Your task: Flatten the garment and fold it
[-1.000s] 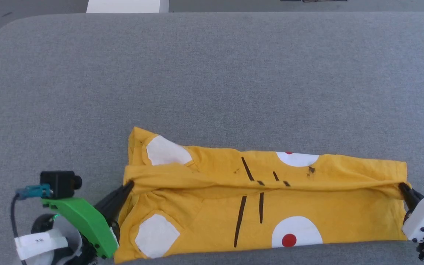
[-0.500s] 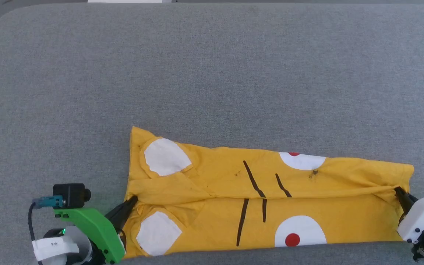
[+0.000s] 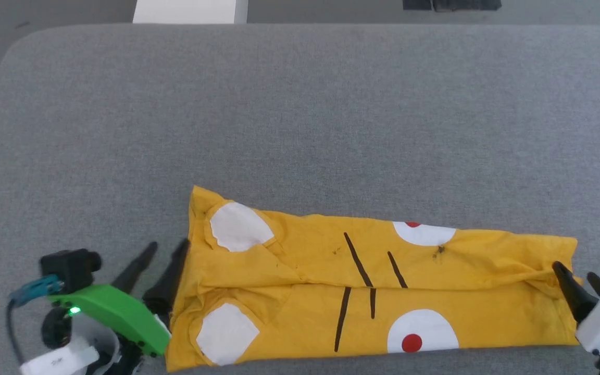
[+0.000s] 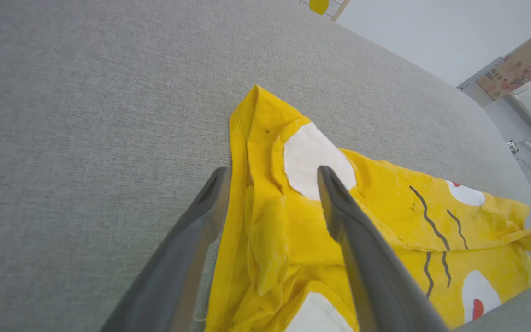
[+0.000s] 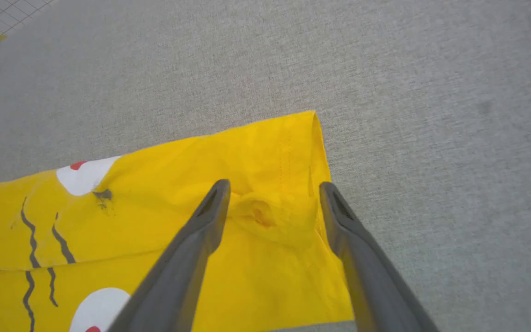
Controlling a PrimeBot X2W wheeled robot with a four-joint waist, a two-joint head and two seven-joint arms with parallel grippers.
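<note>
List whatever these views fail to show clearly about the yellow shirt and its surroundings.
- Garment underside, head view: hidden by its own folded layers.
- Wall poster text, left wrist view: too small.
- Dark object, head view: cut off by top edge.
- Right end effector wrist, head view: cut off by corner.

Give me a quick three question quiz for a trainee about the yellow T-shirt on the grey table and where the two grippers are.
1. True or false: the left gripper is shut on the yellow T-shirt.
2. Pick one. On the grey padded table the T-shirt lies: A, spread out full; B, folded into a long band; C, bunched in a heap.
3. Fill in: the dot in the white patch at the T-shirt's near edge, toward the right gripper, is ___.
Key: 1 false, its jaws stand open at the shirt's edge; 2 B; 3 red.
</note>
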